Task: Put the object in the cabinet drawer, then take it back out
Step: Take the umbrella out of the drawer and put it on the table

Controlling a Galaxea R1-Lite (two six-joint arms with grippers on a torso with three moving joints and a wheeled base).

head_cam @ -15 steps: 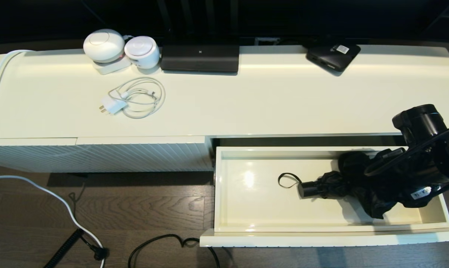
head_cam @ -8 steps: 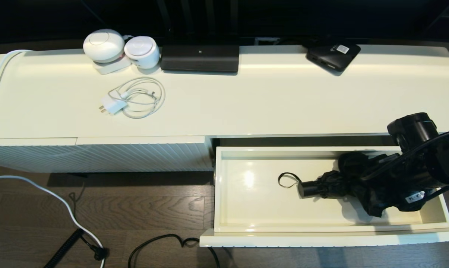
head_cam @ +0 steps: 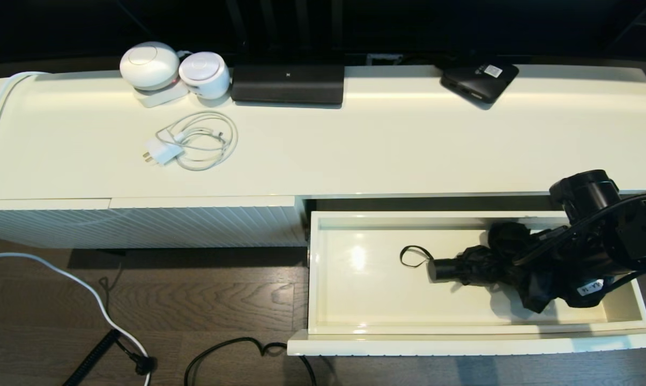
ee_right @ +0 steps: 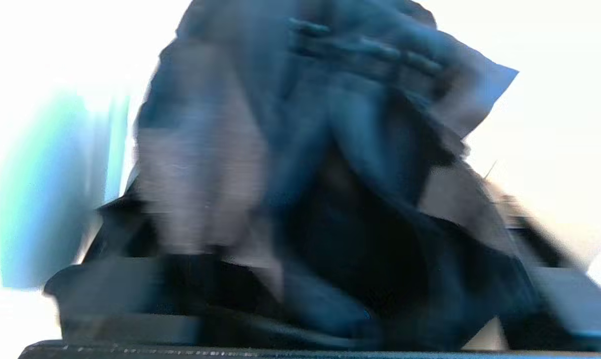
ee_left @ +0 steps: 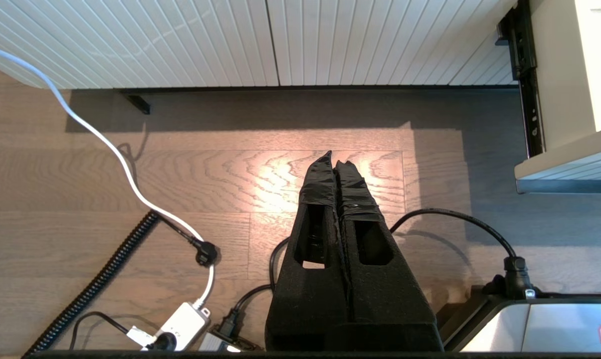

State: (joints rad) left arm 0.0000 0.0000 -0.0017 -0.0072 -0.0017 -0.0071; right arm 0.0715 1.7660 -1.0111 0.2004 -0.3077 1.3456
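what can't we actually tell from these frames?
- Right gripper jaws: head view, hidden by the arm's own black body and the umbrella fabric; open or closed on it, can't tell.
- Right wrist view: motion blur, dark umbrella fabric fills the middle of the frame; no jaws or contact visible.
- Drawer far right corner: head view, covered by the arm.
- Drawer handle bar: outside all views.
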